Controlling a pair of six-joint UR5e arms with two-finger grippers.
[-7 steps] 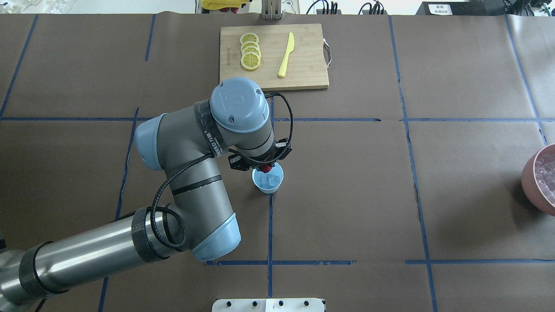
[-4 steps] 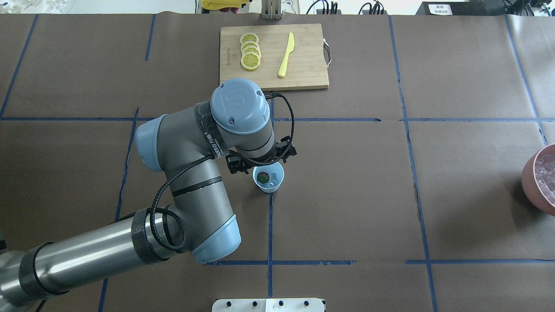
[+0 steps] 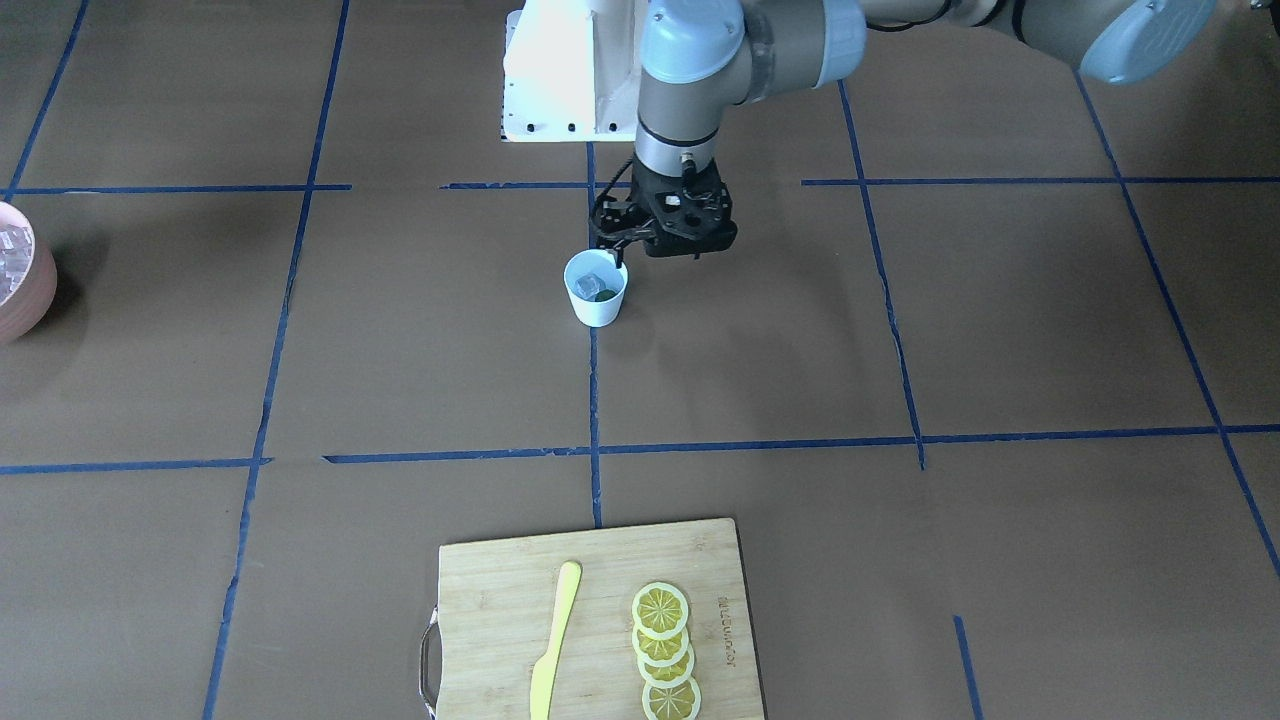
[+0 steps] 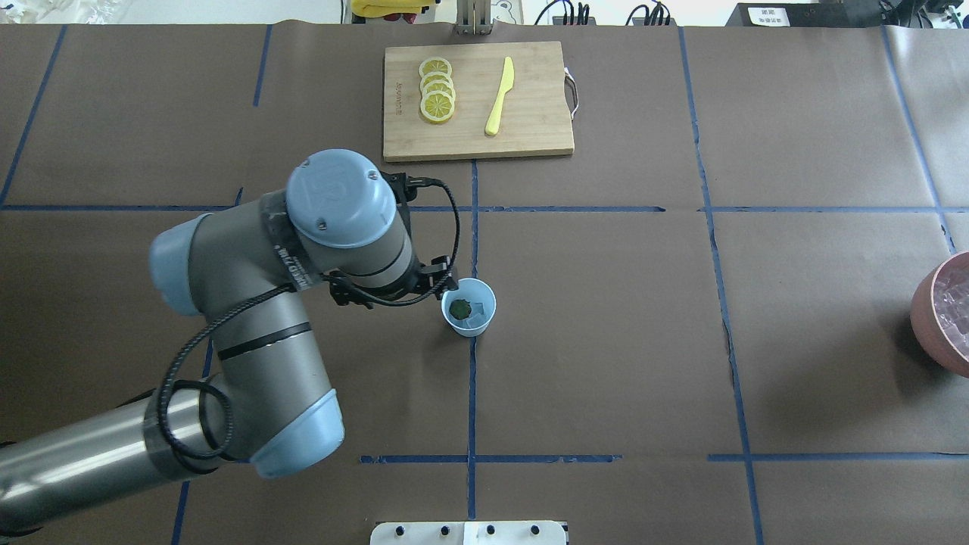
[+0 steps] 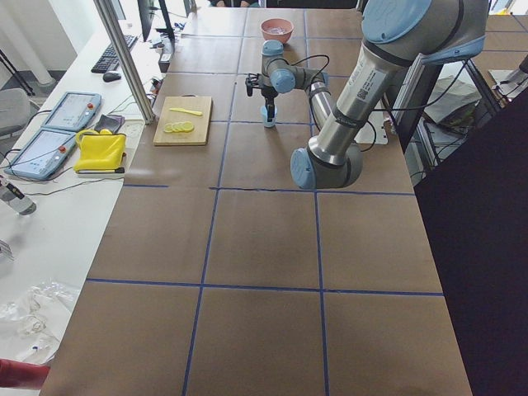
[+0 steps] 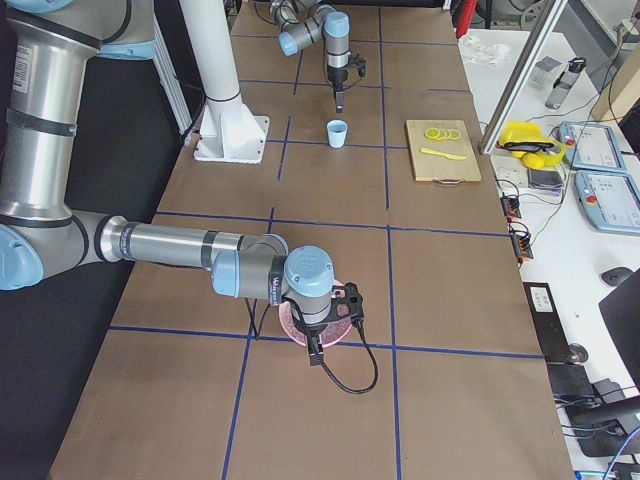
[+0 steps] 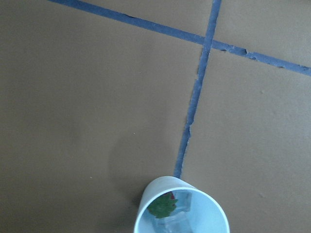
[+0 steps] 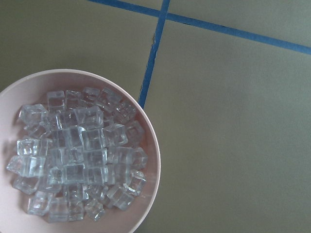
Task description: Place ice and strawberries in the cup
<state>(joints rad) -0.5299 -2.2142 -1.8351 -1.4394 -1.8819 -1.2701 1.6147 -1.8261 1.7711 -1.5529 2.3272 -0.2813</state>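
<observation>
Inside cup [image 7: 210,214], red of strawberry [image 7: 164,207], wrist-view only.

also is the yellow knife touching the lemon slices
No, in the overhead view the yellow knife lies on the wooden cutting board apart from the lemon slices, with bare wood between them.

You are getting bare brown paper [image 4: 681,318] stretching from the cup [image 4: 485,297] to the bowl [image 4: 925,322] at the robot's right. The cup's mouth is showing uncovered from above. The left gripper [image 3: 662,243] is hanging just beside the rim on the robot's-left side, and the left arm [image 4: 265,333] is blocking that approach. The cutting board [image 4: 530,113], carrying lemon slices [image 4: 437,89] and a knife [image 4: 500,97], is lying well apart on the operators' side. The right gripper [image 6: 316,352] is hovering over the bowl.
</observation>
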